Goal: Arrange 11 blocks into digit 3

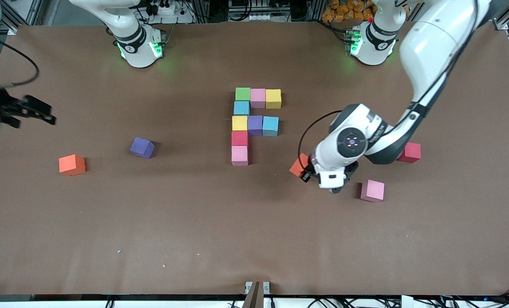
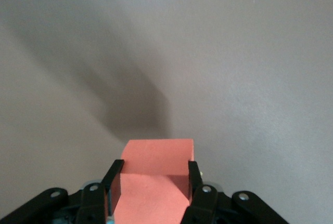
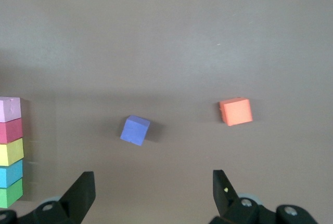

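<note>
Blocks: nine [image 1: 247, 127] are placed in the digit — two remain. An orange block [image 2: 155, 177] is pinched between the left gripper [image 1: 310, 172] fingers; right gripper [image 3: 153, 188] fingers are spread over the surface [image 1: 194, 222], moving.

The left arm is hiding most of an orange block [image 1: 299, 166] and part of a red block [image 1: 410, 152]; the right gripper [image 1: 34, 112] is blurring.
</note>
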Controlling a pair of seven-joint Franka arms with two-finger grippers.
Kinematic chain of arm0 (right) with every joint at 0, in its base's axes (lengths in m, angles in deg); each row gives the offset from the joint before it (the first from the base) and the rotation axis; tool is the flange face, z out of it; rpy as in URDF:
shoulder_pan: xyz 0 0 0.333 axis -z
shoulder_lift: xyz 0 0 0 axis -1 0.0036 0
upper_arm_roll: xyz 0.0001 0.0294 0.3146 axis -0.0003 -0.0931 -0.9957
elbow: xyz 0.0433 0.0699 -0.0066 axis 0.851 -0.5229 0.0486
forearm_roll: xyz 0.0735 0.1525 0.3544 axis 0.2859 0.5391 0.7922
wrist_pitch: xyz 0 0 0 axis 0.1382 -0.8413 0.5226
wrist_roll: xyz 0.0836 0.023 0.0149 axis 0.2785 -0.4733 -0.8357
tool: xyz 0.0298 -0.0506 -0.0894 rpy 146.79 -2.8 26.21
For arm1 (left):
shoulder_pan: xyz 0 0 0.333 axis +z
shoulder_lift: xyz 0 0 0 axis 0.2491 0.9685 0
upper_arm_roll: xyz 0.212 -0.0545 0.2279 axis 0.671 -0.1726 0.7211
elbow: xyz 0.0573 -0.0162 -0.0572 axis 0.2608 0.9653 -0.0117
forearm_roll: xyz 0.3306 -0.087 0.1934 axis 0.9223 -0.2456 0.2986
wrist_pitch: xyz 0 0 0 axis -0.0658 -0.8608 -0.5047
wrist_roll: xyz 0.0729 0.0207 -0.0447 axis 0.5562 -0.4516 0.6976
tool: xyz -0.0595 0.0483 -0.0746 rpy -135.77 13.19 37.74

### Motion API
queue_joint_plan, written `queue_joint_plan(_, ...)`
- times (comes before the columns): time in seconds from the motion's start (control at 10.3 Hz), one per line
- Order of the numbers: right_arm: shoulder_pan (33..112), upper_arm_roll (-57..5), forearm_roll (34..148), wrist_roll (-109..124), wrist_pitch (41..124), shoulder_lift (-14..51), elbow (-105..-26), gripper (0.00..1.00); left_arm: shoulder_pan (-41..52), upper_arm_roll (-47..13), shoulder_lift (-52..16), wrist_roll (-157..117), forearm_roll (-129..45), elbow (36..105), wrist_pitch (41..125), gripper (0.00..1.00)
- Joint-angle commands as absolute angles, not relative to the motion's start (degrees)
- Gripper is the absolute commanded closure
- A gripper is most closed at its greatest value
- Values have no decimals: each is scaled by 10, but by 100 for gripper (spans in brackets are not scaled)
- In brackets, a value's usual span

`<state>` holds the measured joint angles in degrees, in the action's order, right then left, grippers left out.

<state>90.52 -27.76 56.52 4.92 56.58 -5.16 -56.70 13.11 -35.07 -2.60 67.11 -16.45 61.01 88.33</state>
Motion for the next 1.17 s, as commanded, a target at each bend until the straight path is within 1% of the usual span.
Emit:
queue_joint_plan(0.0, 929, -281, 558, 14, 539, -46, -517, 0, 35, -274, -13, 749, -214, 556, 869, 100)
queue_joint_plan(0.19, 928, -283, 556, 13, 508, -47, -490, 0, 12, -270, -5, 859, -223, 550, 875, 100)
queue_joint_plan(0.39, 928, -284, 551, 13, 501, -47, -483, 0, -14, -268, 15, 931, -223, 529, 883, 100)
queue_joint_plan(0.58, 928, -283, 551, 18, 506, -43, -481, 0, -62, -234, 39, 996, -223, 490, 892, 100)
queue_joint_plan(0.68, 926, -283, 545, 17, 507, -42, -481, 0, -81, -219, 46, 1014, -223, 482, 898, 100)
queue_joint_plan(0.87, 931, -281, 543, 15, 506, -41, -480, 0, -89, -212, 52, 1060, -224, 480, 919, 100)
queue_joint_plan(1.07, 933, -282, 545, 15, 506, -42, -476, 0, -97, -212, 51, 1076, -224, 483, 921, 100)
